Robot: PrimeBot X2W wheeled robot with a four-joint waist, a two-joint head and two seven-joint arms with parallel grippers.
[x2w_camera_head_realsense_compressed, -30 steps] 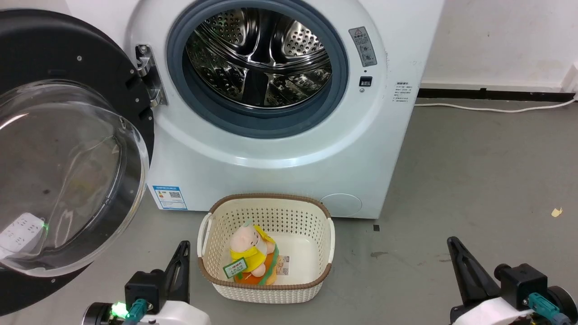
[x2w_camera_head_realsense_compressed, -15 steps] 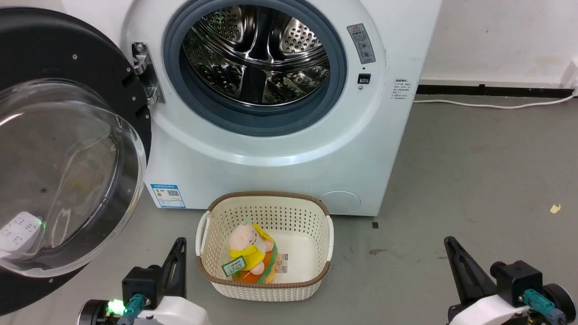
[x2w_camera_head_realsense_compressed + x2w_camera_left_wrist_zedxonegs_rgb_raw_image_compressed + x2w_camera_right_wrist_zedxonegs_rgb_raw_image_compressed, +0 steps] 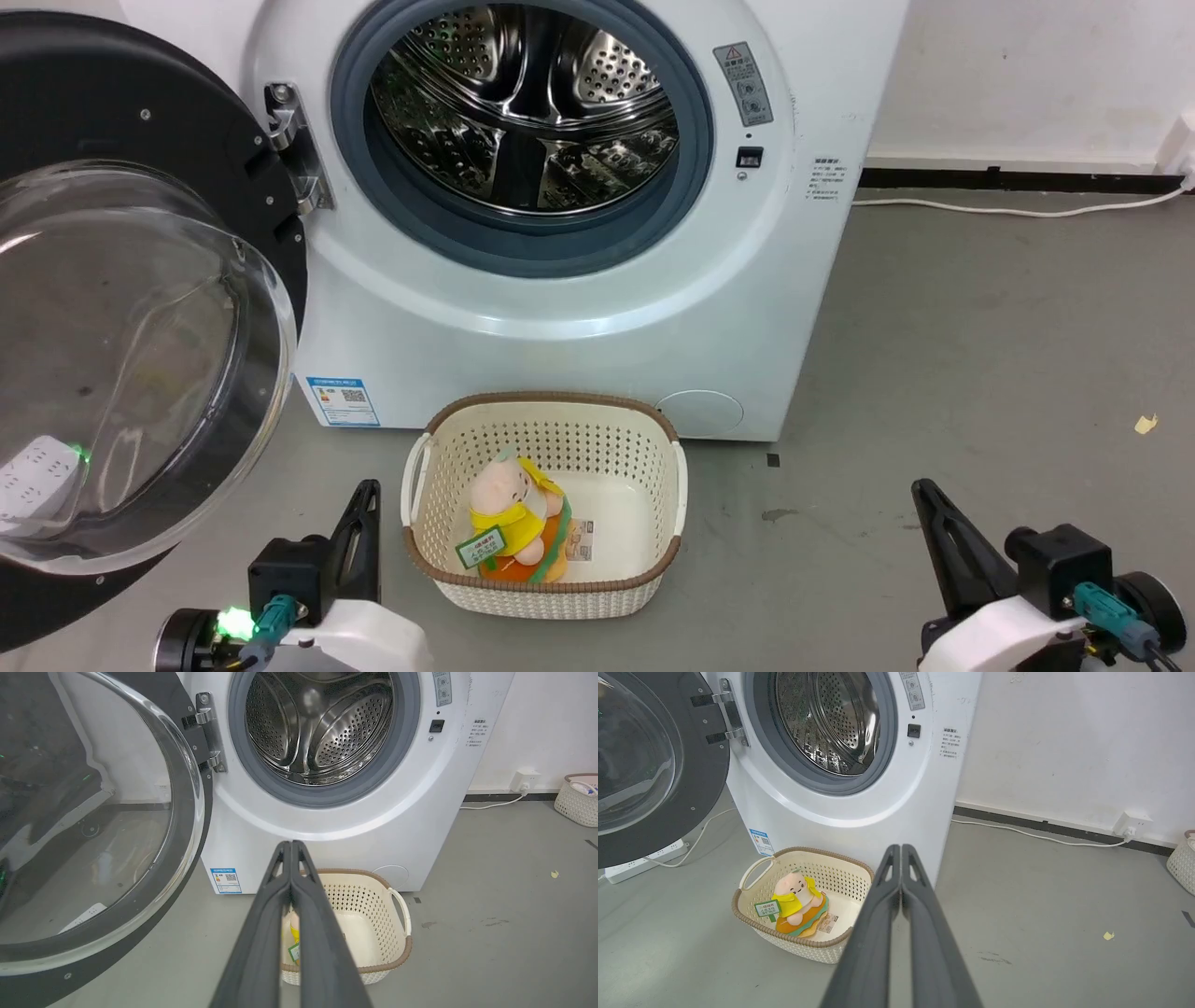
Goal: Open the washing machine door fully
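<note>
The white washing machine point(image 3: 579, 308) point(image 3: 355, 826) point(image 3: 859, 807) stands with its steel drum point(image 3: 523, 103) exposed. Its round black washing machine door point(image 3: 121, 308) point(image 3: 93, 826) point(image 3: 649, 760) hangs swung wide to the left on a metal hinge point(image 3: 294, 149), its clear glass bowl bulging toward me. My left gripper point(image 3: 366, 490) point(image 3: 290, 845) is low at the lower left, shut and empty, right of the door and apart from it. My right gripper point(image 3: 922, 487) point(image 3: 901, 848) sits shut and empty at the lower right, over bare floor.
A cream perforated basket point(image 3: 644, 439) point(image 3: 397, 896) point(image 3: 752, 877) with a plush toy point(image 3: 513, 523) point(image 3: 796, 900) stands on the floor before the machine, between my grippers. A white power strip point(image 3: 644, 858) lies under the door. A white cable point(image 3: 1018, 210) runs along the wall; another basket point(image 3: 579, 800) stands far right.
The whole head view has drifted slightly up and left, a shift of the camera. Door, basket and both shut grippers keep their places relative to each other.
</note>
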